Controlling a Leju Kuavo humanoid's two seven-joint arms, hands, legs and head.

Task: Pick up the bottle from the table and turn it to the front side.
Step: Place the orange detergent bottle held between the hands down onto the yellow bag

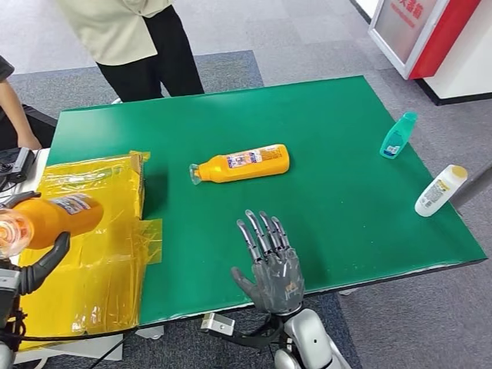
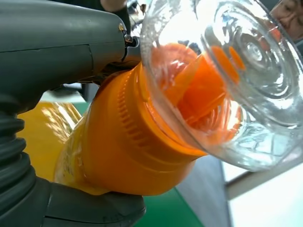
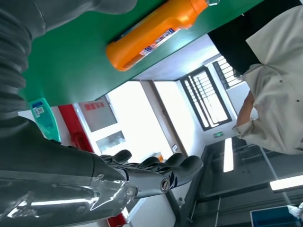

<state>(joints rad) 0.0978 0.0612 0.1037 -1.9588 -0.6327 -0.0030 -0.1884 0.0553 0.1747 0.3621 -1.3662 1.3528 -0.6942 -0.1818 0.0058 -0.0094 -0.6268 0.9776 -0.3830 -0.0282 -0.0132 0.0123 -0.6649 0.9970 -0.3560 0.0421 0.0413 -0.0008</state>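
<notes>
Okay, my left robot hand point(image 1: 34, 261) grips one orange bottle point(image 1: 58, 219) over the yellow bag point(image 1: 98, 254), long axis running left-right, clear cap to the left. My right robot hand point(image 1: 273, 265) hovers released, just near of a second orange bottle point(image 1: 244, 164) lying crosswise on the green surface point(image 1: 325, 131). I count two orange, one teal point(image 1: 398, 135), one white point(image 1: 440, 190).

This looks like a demonstration or test room in an institution, not a home. A flat green table top point(image 1: 325, 146) stands on grey carpet tiles point(image 1: 301, 46). Near its far right corner there is a red-and-white fire cabinet point(image 1: 432, 34) with lettering on it. A person in a beige shirt and black trousers point(image 1: 139, 38) stands at the far edge. The right wrist view shows long ceiling lights point(image 3: 227, 153) and dark-framed windows point(image 3: 205, 97).
</notes>
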